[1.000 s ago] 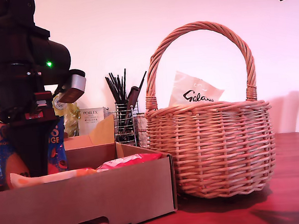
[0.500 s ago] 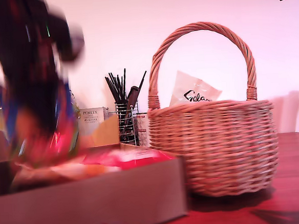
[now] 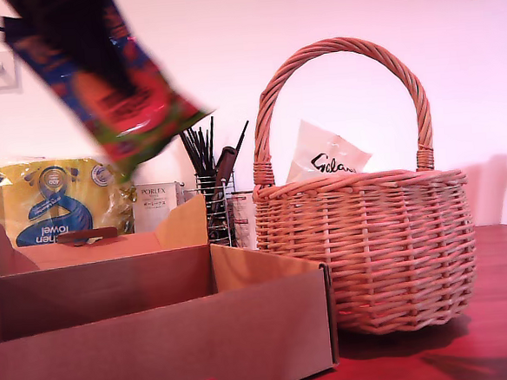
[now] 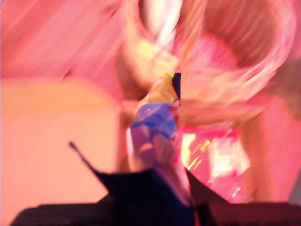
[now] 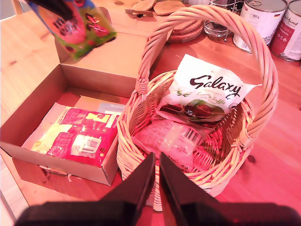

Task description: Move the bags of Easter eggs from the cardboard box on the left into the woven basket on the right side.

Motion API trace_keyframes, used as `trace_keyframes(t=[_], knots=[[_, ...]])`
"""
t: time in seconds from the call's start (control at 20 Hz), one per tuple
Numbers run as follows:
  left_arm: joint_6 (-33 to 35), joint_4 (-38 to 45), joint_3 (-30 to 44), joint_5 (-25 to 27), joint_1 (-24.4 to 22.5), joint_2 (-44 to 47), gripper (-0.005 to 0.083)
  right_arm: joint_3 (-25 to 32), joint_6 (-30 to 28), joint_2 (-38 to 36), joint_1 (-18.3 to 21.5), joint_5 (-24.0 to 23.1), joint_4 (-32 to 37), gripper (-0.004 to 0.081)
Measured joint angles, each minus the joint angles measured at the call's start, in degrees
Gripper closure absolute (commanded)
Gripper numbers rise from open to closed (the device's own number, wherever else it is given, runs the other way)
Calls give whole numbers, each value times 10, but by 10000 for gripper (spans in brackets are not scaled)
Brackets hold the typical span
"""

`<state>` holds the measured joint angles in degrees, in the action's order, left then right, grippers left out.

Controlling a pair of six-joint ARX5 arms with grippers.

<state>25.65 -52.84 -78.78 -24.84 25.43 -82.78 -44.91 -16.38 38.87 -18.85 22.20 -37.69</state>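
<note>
Towel pack (image 3: 54,204), Porlex box (image 3: 154,204), utensil holder (image 3: 211,209)

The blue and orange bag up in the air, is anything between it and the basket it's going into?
The basket's tall arched handle crosses the opening on the blue and orange bag's way to the basket. The white Galaxy bag already leans inside. My first hand needs to pass beside or over the arch.

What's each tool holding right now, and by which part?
My first gripper holds the dark blue-orange glossy candy pouch by its upper end, so the pouch hangs tilted in the air. My second gripper holds nothing; its jaws are closed, above the round tan woven basket.
</note>
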Motion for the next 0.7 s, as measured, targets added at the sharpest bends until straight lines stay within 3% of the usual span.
trace_keyframes(t=[0.15, 0.35, 0.5, 0.7], knots=[[-7, 51, 0, -61, 44, 0, 797, 0, 0, 0, 0, 0, 0, 783], [-47, 156, 1, -82, 119, -8, 796, 0, 0, 0, 0, 0, 1, 783], [-86, 259, 0, -48, 166, -54, 796, 0, 0, 0, 0, 0, 1, 783], [-116, 366, 1, 75, 205, -144, 796, 0, 0, 0, 0, 0, 1, 783]])
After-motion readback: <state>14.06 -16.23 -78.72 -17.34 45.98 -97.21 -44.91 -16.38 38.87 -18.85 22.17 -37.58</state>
